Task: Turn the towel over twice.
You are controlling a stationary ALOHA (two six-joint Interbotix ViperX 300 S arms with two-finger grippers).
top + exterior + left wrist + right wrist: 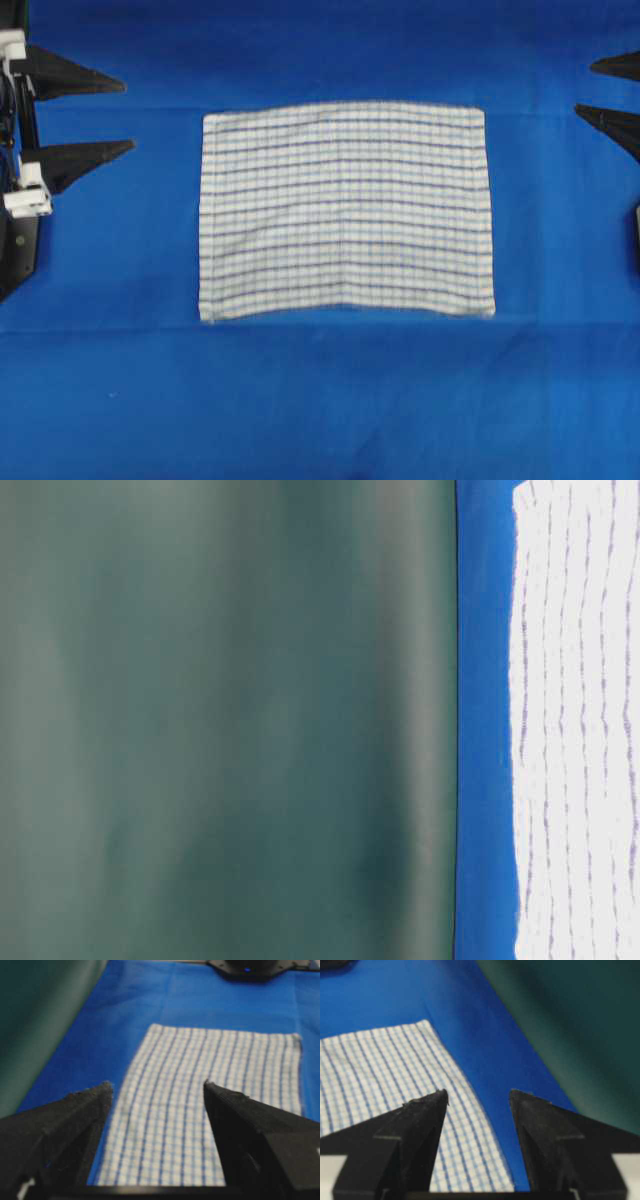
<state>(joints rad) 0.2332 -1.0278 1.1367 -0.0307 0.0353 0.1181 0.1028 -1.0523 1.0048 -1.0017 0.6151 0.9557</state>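
Note that the towel [346,212] lies flat and fully spread at the middle of the blue-covered counter [320,400]. The left hand [128,116] and right hand [583,87] flank it, apart from its short edges, both spread wide and empty, leaving every edge accessible for gripping.

Left tool [128,115], right tool [583,88] agape
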